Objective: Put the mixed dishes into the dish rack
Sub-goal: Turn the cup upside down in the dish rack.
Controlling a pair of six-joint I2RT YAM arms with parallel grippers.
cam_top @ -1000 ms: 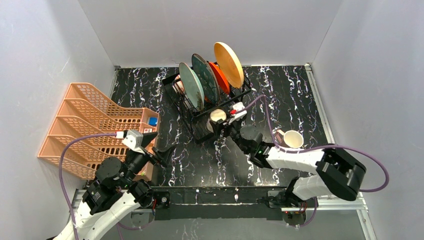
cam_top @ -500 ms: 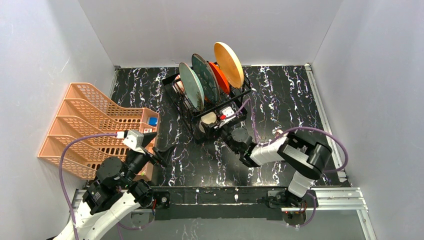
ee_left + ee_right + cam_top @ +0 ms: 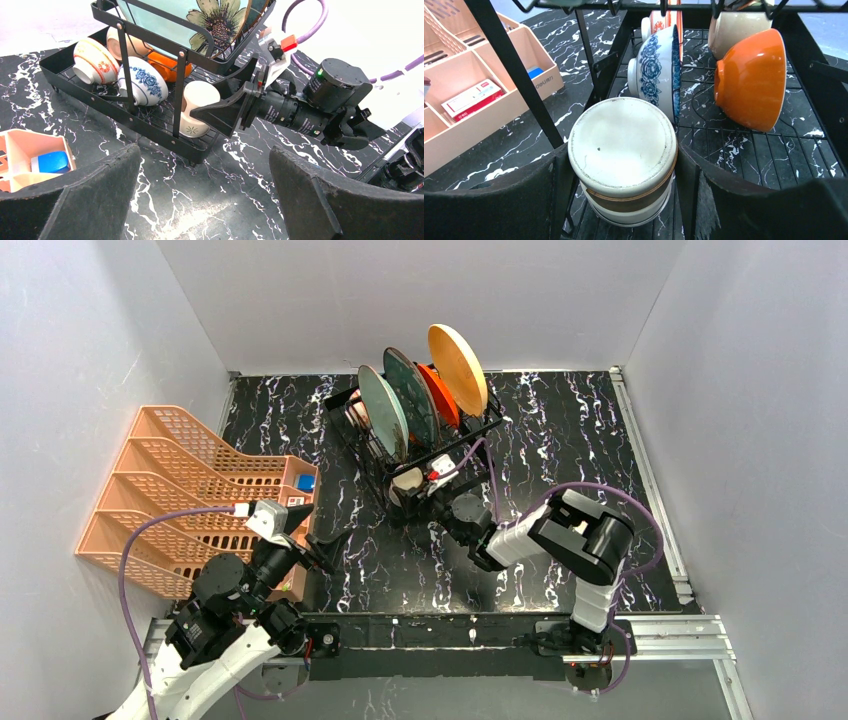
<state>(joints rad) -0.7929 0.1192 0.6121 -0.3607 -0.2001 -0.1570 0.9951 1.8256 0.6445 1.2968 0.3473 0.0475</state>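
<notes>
The right gripper (image 3: 624, 192) is seen closed around a white cup (image 3: 623, 145), one finger pressed to each side. The cup is held upside down at the near end of the lower tier of the black wire dish rack (image 3: 120, 117), just beside a blue-patterned bowl (image 3: 654, 70) and an orange bowl (image 3: 749, 80). A grey-green plate (image 3: 382, 412) and a yellow plate (image 3: 457, 368) are stood upright in the upper slots. The left gripper (image 3: 207, 192) is spread wide and empty above the marbled table (image 3: 580, 430), beside the orange lattice rack (image 3: 170, 490).
</notes>
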